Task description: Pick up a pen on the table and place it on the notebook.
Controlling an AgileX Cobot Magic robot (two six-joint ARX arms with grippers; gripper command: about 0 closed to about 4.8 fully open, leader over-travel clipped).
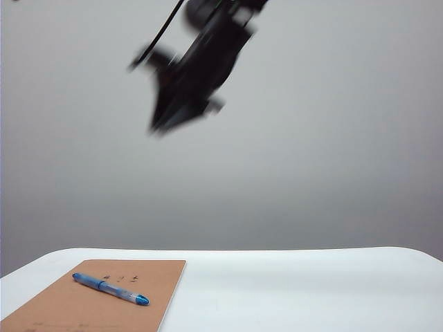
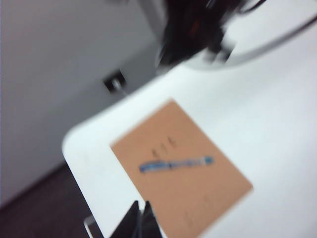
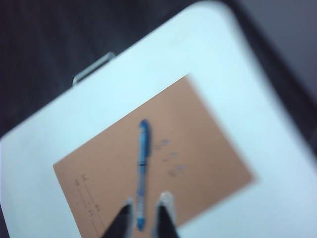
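Motion blur smears the right gripper (image 1: pixel 160 126) high above the table (image 1: pixel 291 290) in the exterior view, so how its jaws stand can't be read there, and the frame edge slices off the notebook (image 1: pixel 83 308) at its near corner. The left gripper (image 2: pixel 140 214) shows only its dark tips pressed together at the frame edge. In the right wrist view the whole picture is soft and the notebook's printed characters (image 3: pixel 168 158) are unreadable smudges beside the pen (image 3: pixel 142 173).

Beyond the left pincer (image 2: pixel 140 223): plain pale grey wall (image 2: pixel 59 74), with a small dark square fitting (image 2: pixel 114 82) low on it, blurred. Well below the right pincer (image 3: pixel 144 213): dark, dim floor (image 3: pixel 49 39), out of focus. Soft, even light throughout.
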